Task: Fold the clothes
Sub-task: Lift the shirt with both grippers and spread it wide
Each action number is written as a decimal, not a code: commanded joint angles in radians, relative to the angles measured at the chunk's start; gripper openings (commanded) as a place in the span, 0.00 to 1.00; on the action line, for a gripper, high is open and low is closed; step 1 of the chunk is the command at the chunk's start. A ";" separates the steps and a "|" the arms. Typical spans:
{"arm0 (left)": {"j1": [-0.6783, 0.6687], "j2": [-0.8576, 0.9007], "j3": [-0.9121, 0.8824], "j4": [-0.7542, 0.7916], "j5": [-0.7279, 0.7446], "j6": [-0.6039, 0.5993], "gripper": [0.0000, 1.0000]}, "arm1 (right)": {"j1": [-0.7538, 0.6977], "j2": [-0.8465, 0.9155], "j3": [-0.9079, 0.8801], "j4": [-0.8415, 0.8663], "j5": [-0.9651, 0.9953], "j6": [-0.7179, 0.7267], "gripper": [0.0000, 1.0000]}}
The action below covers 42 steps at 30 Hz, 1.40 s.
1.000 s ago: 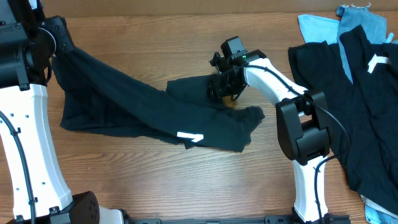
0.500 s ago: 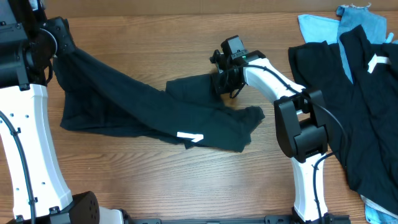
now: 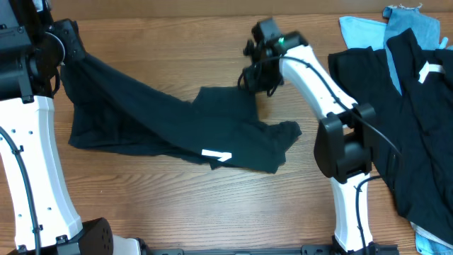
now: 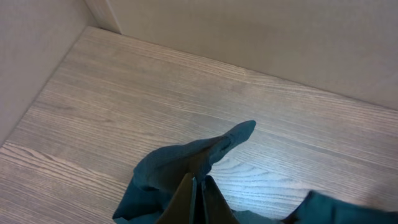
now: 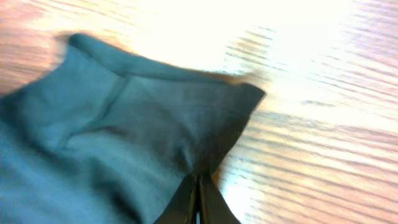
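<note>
Stretching across the wooden table, a black T-shirt is seen lying from the far left toward the middle, wrinkled and partly bunched, with a small white mark showing near its front edge. Its left end is lifted off the table and is pinched by the left gripper; in the left wrist view the fingers are pressed together on a fold of the dark cloth, which hangs above the wood. The shirt's far right corner is clamped by the right gripper, and in the right wrist view the fingertips are closed on the fabric just below a pointed corner, with bright wood grain seen beyond it. At the right side of the table a pile of black garments is spread out, a white mark visible on one, and light blue pieces are tucked under its far edge. The pile is well apart from both grippers.
</note>
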 commanded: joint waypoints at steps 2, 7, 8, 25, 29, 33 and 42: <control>-0.002 -0.013 0.019 0.010 0.011 -0.010 0.04 | -0.008 -0.152 0.138 -0.076 0.059 0.002 0.04; -0.002 -0.013 0.021 0.021 0.012 -0.010 0.04 | -0.008 -0.279 0.140 -0.184 0.137 0.003 0.04; -0.002 -0.014 0.023 0.024 0.011 -0.010 0.04 | -0.008 -0.319 0.140 -0.194 0.152 0.003 0.04; -0.002 -0.185 0.356 -0.124 0.011 -0.066 0.04 | -0.008 -0.984 0.140 -0.010 0.410 0.043 0.04; -0.002 -0.245 0.356 -0.118 0.006 -0.066 0.04 | -0.008 -1.017 0.140 0.010 0.414 0.043 0.04; -0.002 -0.263 0.356 -0.113 0.001 -0.066 0.04 | -0.008 -1.017 0.140 0.010 0.465 0.042 0.04; -0.002 -0.023 0.356 -0.111 0.026 -0.066 0.04 | -0.066 -0.645 0.139 0.023 0.432 -0.005 0.04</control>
